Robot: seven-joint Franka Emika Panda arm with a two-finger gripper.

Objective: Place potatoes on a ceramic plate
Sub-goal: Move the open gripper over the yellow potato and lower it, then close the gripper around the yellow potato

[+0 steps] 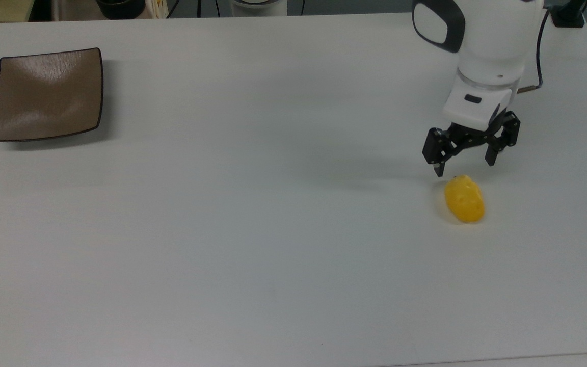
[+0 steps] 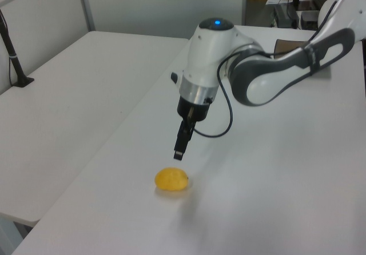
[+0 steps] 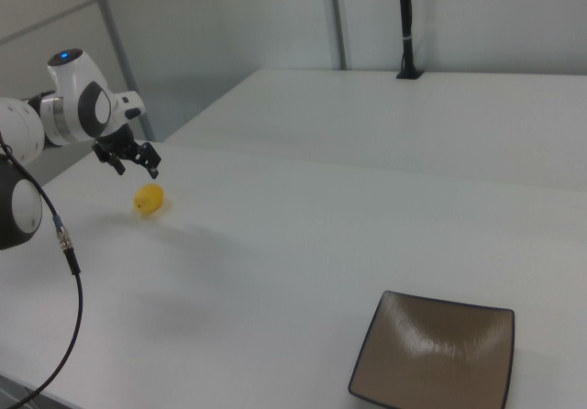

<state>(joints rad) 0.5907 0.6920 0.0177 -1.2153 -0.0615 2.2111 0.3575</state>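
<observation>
The small glossy yellow oval potato [image 1: 464, 199] lies on the white table [image 1: 273, 214]. Just above it hovers the black two-finger gripper [image 1: 468, 165], jaws spread wide, holding nothing. The square brown ceramic plate [image 1: 46, 94] sits well apart from the potato, empty.

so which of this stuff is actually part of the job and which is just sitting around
Part of the job:
- potato, lying on the table
- plate, bare, far across the table from the potato
- gripper, fingers open, just above the potato

Just around:
- black post on the neighbouring table
- dark round object beyond the table's far edge
</observation>
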